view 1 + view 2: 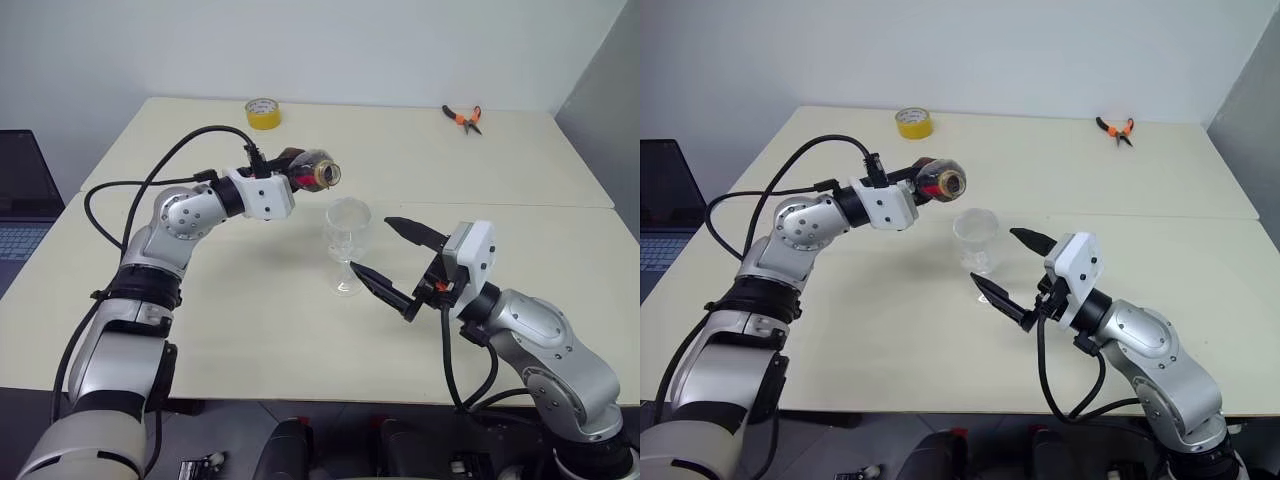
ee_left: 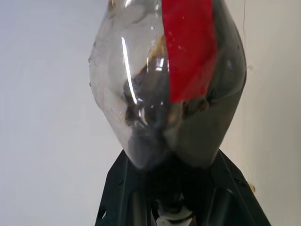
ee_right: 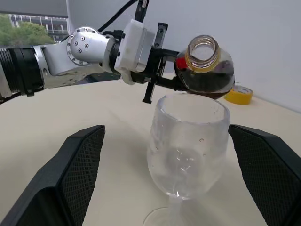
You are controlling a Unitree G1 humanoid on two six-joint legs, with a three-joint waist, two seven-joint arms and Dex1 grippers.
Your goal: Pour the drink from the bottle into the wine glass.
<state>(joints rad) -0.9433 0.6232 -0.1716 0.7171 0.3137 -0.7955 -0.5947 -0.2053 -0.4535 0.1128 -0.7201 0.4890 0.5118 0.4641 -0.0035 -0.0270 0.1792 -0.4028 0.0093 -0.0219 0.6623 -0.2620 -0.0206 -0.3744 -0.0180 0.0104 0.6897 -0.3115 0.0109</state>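
In the left eye view, the bottle (image 1: 312, 170) is held tipped in the clamped left claw (image 1: 290, 172), above the wine glass (image 1: 347, 245). In the right wrist view, that glass is flanked by the wide-spread right claw (image 3: 178, 183), untouched, on the counter (image 3: 117, 122).

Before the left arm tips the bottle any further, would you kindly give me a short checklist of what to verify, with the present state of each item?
1. Left end effector is shut on the squat clear plastic bottle: ok.
2. Cap is off, the bottle mouth open: ok.
3. Bottle mouth sits over the clear stemmed wine glass: cannot tell; it looks near the rim, perhaps just short.
4. Wine glass stands upright on the cream table: ok.
5. Right end effector has its black fingers open on either side of the glass, not touching it: ok.
6. Dark brown drink has not yet reached the glass: ok.
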